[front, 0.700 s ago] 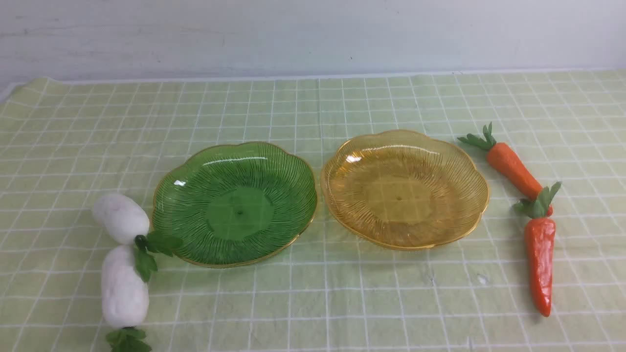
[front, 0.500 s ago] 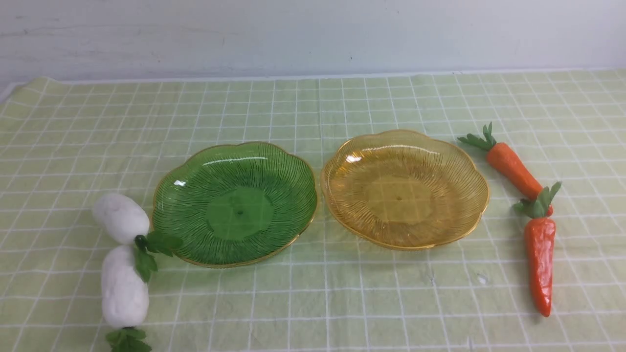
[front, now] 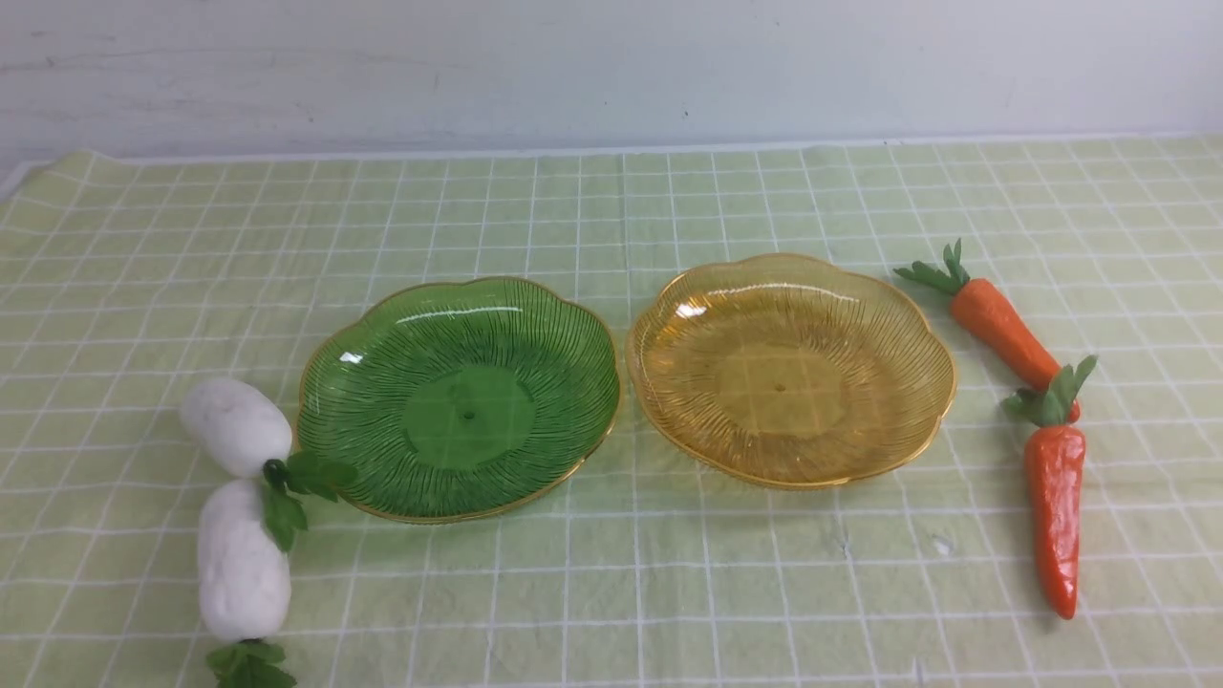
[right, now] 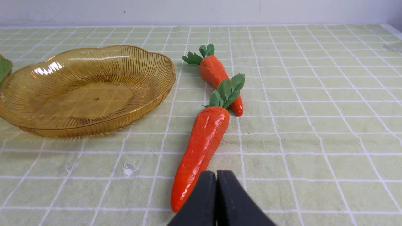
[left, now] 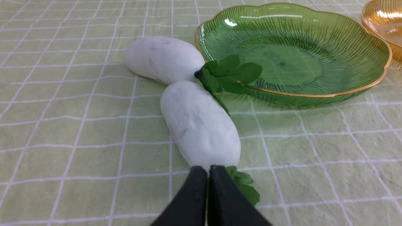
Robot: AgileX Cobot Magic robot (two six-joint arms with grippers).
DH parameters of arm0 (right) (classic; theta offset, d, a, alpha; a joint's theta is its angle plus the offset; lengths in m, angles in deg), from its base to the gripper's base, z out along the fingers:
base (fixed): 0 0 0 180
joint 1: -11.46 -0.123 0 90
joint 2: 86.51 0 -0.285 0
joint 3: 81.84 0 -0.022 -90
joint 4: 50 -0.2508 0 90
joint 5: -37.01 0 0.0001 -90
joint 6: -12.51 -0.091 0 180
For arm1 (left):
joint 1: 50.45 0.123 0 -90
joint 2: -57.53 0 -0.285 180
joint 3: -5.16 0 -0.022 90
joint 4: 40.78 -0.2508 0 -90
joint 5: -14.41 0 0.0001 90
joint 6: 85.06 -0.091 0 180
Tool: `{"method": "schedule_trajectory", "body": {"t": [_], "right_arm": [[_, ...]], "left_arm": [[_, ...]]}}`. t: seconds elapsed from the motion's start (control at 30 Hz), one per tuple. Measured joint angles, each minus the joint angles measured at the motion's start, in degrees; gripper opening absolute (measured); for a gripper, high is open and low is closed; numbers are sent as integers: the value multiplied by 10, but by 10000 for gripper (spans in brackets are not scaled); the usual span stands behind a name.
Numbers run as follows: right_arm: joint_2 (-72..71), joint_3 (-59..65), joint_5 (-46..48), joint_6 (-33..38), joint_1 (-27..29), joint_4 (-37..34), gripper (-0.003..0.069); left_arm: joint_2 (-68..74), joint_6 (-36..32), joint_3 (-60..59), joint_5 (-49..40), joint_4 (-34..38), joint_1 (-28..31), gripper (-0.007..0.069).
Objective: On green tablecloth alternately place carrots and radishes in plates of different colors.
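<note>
On the green tablecloth (front: 611,592) stand a green plate (front: 459,397) and an amber plate (front: 788,368), side by side, both empty. Left of the green plate lie two white radishes, a far one (front: 236,425) and a near one (front: 243,562). Right of the amber plate lie two carrots, far (front: 998,323) and near (front: 1054,492). Neither arm shows in the front view. My left gripper (left: 208,171) is shut and empty, just short of the near radish (left: 199,124). My right gripper (right: 216,175) is shut and empty, beside the near carrot's (right: 201,147) tip.
A pale wall (front: 611,67) rises behind the cloth's far edge. The near radish's leaves (left: 245,185) lie by the left fingertips. The far radish's leaves (left: 230,73) rest on the green plate's rim (left: 282,93).
</note>
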Motion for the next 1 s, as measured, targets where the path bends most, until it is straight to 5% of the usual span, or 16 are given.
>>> {"method": "schedule_trajectory", "body": {"t": [0.43, 0.7, 1.0], "right_arm": [[0, 0, 0, 0, 0, 0, -15], [0, 0, -1, 30, 0, 79, -15], [0, 0, -4, 27, 0, 85, -15]], "left_arm": [[0, 0, 0, 0, 0, 0, -8], [0, 0, 0, 0, 0, 0, -8], [0, 20, 0, 10, 34, 0, -8]]}}
